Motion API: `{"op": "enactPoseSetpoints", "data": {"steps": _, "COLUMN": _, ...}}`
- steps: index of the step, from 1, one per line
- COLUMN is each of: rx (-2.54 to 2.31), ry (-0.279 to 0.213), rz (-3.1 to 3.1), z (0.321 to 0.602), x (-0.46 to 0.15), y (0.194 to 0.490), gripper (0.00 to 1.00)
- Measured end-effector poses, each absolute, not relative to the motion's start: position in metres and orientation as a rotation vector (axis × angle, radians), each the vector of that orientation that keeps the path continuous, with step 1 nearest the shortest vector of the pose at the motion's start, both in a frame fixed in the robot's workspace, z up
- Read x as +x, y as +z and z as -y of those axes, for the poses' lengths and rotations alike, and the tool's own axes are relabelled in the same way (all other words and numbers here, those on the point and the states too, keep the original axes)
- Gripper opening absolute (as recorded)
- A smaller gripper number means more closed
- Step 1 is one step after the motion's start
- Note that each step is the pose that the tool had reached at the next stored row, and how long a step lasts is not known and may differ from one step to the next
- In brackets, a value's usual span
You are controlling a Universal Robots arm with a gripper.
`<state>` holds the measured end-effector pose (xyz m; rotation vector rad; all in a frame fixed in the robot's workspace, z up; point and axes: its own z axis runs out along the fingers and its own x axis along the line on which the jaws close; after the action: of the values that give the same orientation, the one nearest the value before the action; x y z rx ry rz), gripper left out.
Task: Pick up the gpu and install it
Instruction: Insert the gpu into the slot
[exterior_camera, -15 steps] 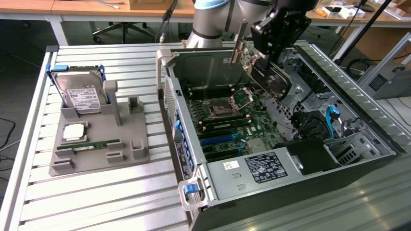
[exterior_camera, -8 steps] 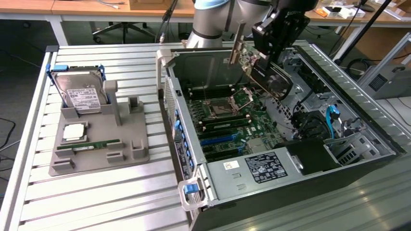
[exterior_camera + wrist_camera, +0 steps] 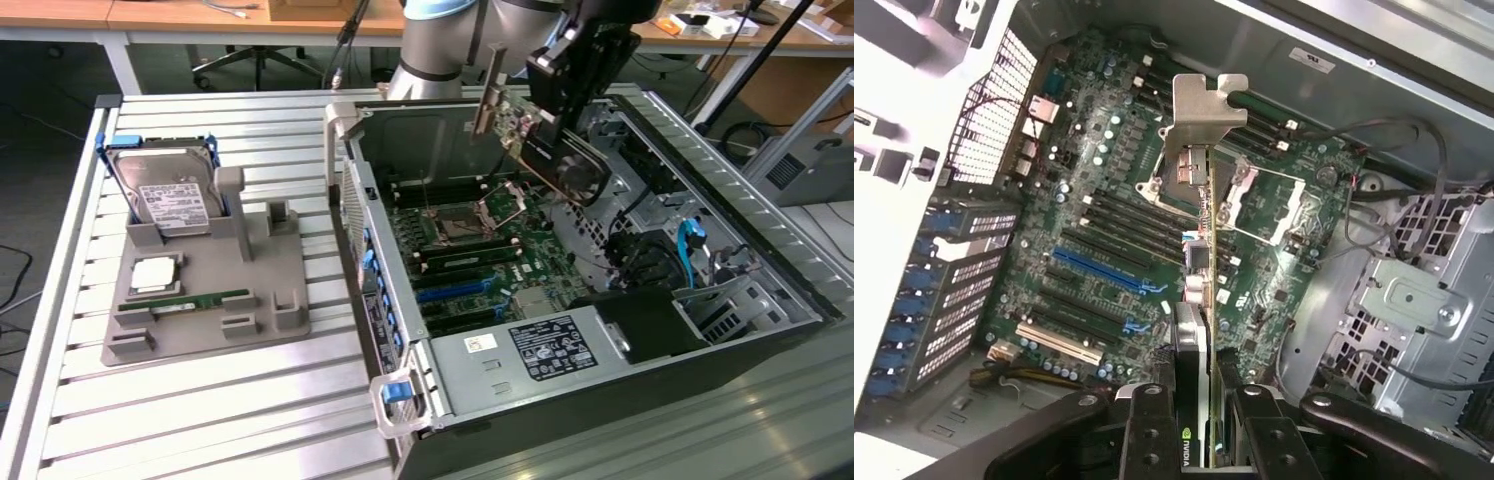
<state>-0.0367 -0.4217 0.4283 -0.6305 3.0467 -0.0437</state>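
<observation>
The gpu (image 3: 554, 160) hangs tilted above the open computer case (image 3: 400, 400), its silver end bracket (image 3: 491, 95) pointing up toward the case's rear wall. My gripper (image 3: 571, 95) is shut on the card from above. In the wrist view the gpu (image 3: 1203, 250) is seen edge-on, held between the two black fingers (image 3: 1149, 430), with its bracket (image 3: 1199, 120) at the far end. Below it lies the green motherboard (image 3: 1084, 190) with the CPU socket (image 3: 1249, 200) and a blue expansion slot (image 3: 1109, 272). The card is well clear of the board and touches no slot.
A grey holder (image 3: 274, 290) on the slatted table, at the exterior view's left, carries a hard drive (image 3: 167, 195), a RAM stick (image 3: 187, 300) and a CPU chip (image 3: 154, 272). Inside the case are a power supply (image 3: 534, 350), drive cage (image 3: 1414, 300) and loose cables (image 3: 1374, 150).
</observation>
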Motion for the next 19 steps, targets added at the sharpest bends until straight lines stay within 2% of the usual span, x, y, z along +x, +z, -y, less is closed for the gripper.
{"op": "enactPoseSetpoints", "data": {"steps": 19, "rx": -0.856, "ry": -0.040, "rz": -2.989, "z": 0.4217, "x": -0.0367, "y": 0.4283, "gripper": 0.27}}
